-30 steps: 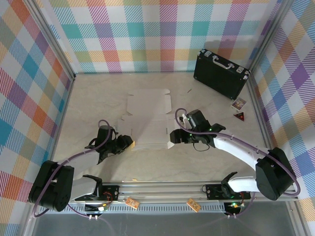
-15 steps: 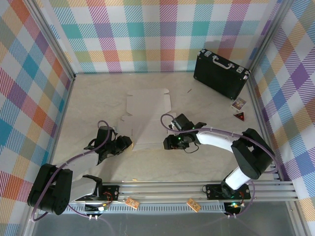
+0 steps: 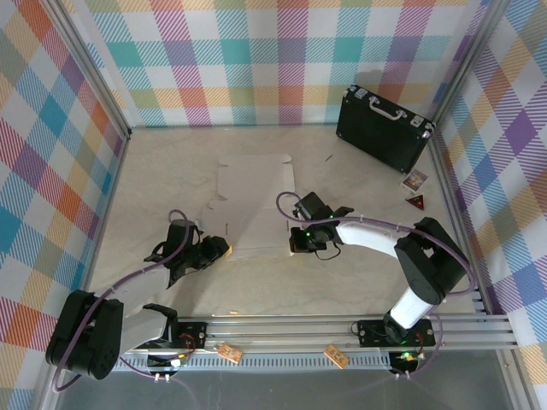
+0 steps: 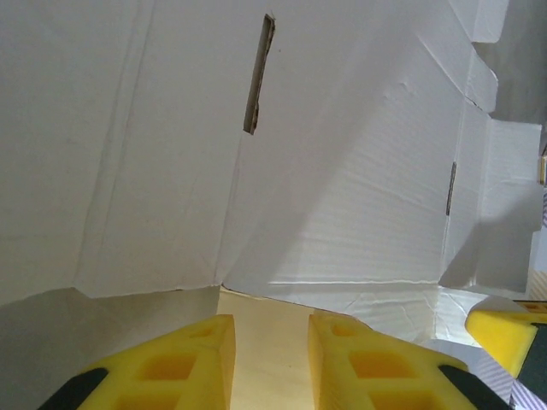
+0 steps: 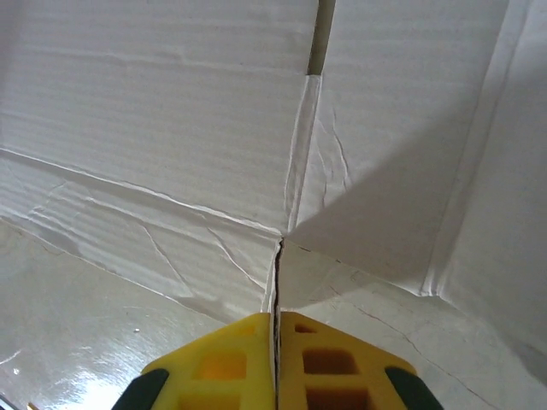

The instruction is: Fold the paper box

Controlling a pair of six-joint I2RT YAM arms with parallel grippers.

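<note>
The paper box (image 3: 256, 201) lies unfolded, white side up, in the middle of the table, with its near part lifted. My right gripper (image 3: 296, 243) is at its near right corner. In the right wrist view its yellow fingers (image 5: 222, 367) are pressed together on a thin flap edge of the paper box (image 5: 171, 128), so my right gripper (image 5: 276, 342) is shut on it. My left gripper (image 3: 220, 248) sits at the near left edge. Its jaws are open in the left wrist view (image 4: 272, 359), a flap of the paper box shows between them, and the paper box (image 4: 342, 171) rises just ahead.
A black briefcase (image 3: 382, 128) stands at the back right. A small card (image 3: 415, 180) and a red triangle (image 3: 415, 202) lie near the right wall. Plaid walls enclose the table, and a metal rail (image 3: 282, 325) runs along the near edge.
My right gripper has moved left onto the box's near right corner and shut on the flap edge. The left gripper has hardly moved.
</note>
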